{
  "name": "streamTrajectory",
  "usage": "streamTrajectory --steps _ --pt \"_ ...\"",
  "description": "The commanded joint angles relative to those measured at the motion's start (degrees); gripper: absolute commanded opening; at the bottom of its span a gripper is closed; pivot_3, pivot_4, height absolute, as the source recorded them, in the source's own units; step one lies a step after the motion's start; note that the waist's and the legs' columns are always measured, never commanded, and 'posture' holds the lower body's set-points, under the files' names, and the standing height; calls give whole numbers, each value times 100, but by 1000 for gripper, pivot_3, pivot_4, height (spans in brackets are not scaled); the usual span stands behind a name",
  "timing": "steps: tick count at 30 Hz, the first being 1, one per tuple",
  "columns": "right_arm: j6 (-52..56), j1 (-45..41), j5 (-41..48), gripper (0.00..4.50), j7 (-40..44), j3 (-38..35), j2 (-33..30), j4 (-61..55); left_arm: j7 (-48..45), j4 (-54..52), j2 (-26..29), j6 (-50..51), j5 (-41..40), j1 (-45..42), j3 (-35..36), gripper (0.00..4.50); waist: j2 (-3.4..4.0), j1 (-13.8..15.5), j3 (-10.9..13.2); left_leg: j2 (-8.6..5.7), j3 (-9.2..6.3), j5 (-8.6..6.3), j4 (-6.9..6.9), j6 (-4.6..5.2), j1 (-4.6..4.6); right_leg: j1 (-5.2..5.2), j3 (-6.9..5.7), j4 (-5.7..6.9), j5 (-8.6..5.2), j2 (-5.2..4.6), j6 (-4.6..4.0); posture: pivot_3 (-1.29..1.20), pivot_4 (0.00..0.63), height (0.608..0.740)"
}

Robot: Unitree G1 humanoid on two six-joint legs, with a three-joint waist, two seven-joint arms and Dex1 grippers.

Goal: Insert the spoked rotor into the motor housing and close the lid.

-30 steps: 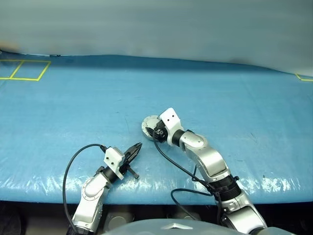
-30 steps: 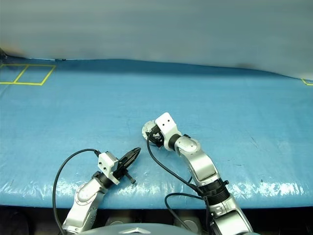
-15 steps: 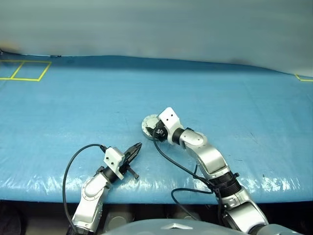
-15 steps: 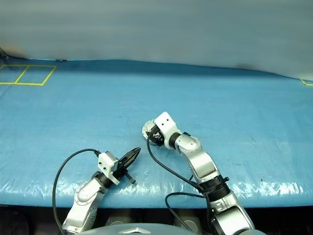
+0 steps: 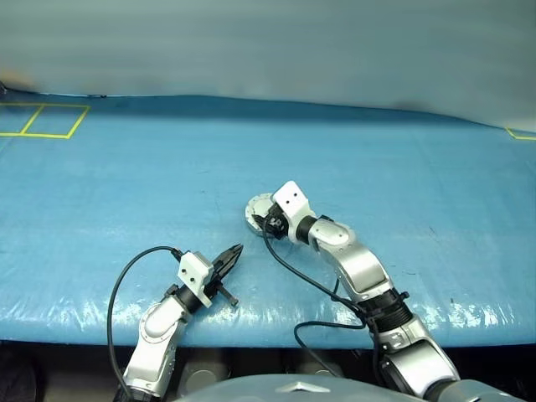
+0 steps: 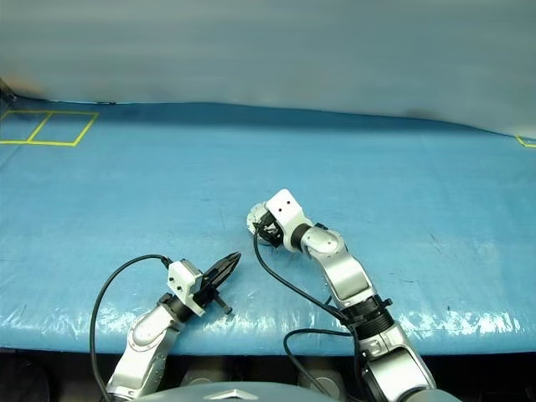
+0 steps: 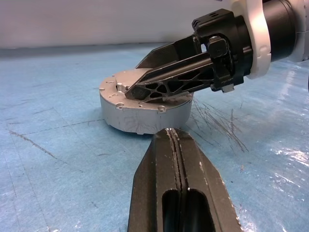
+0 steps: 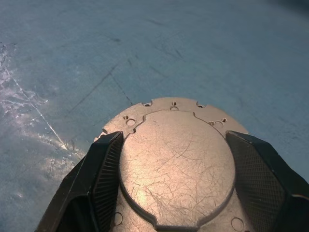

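The motor housing (image 5: 255, 209) is a round grey metal case on the blue table, a little ahead of centre. Its lid (image 8: 176, 159) lies flat on top, plain scratched grey face up. My right gripper (image 5: 262, 220) reaches in from the right and slightly downward, and its black fingers (image 7: 164, 82) rest on the housing top, pressed against both sides of the lid's raised disc. My left gripper (image 5: 237, 249) is shut and empty, pointing at the housing from the near left and a short way off it. The spoked rotor is hidden.
A blue sheet (image 5: 126, 184) covers the table, whose front edge runs just below my arms. Yellow tape squares (image 5: 42, 120) mark the far left corner and a yellow mark (image 5: 519, 132) the far right. Black cables trail from both wrists.
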Motion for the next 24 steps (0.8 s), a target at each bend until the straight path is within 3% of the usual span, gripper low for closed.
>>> streamTrajectory --steps 1,5,14,21,24 --pt "601 243 40 3039 173 37 -133 148 336 -502 -68 781 -477 -159 333 0 -1 7 -2 0 -1 0 0 0 0 1 -1 -1 0 -3 0 0 150 740" --pt "737 498 143 3039 282 111 -100 -102 540 -753 0 1374 -790 -461 691 0 -5 4 -12 0 -8 0 -4 0 -2 1 -6 -2 1 4 3 0 150 740" --pt "395 1269 19 3039 201 344 -100 -580 805 -858 -53 1608 -956 -1027 1232 0 -19 -9 -54 0 -6 -1 -19 -1 8 8 -6 -8 5 16 14 0 150 740" --pt "-2 1787 -114 3039 215 565 -111 -750 947 -1323 390 4633 -2108 -1511 1208 0 -39 -19 -65 3 -6 -3 -29 -3 73 37 -5 -8 -33 15 5 0 150 740" --pt "-58 1810 -121 3039 220 552 -96 -751 788 -1307 483 5223 -2413 -1742 1185 0 -39 -43 -66 4 -6 -4 -28 -5 88 53 -3 -9 -35 6 6 0 150 740"
